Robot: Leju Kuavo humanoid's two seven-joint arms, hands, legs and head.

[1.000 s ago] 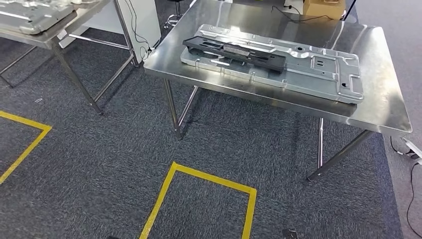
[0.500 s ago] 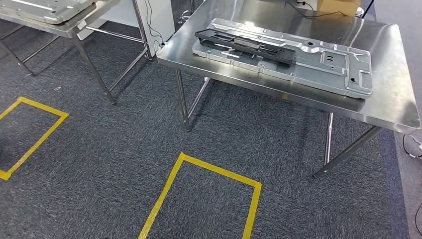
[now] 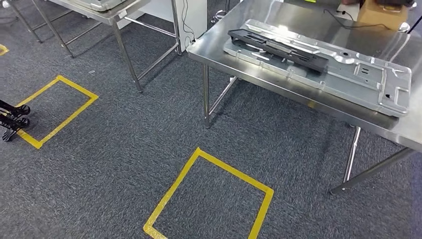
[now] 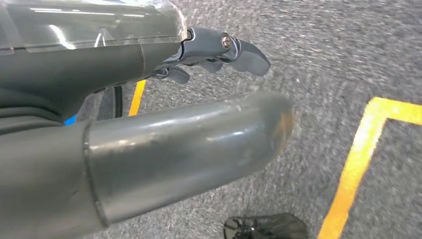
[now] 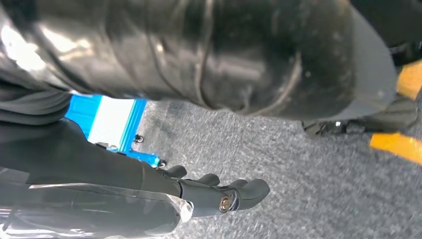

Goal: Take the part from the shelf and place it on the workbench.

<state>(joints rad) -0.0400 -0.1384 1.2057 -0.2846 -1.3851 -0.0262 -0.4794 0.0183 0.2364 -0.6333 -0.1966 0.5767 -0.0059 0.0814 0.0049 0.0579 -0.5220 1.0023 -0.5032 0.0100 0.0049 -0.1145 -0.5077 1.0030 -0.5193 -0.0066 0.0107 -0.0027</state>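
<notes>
I see grey carpet across most of the head view, with a yellow tape square at lower centre and another at left. The steel surface runs across the upper right of the frame, and on it lies a large silver stamped panel. The black part, long and narrow, lies flat along the panel's upper left portion (touching it, as far as I can tell). A second steel surface sits at the upper left, a cardboard box at the upper right. In the left wrist view my left hand hangs over the carpet, fingers loosely extended, holding nothing. My right hand likewise hangs with fingers apart and nothing held.
</notes>
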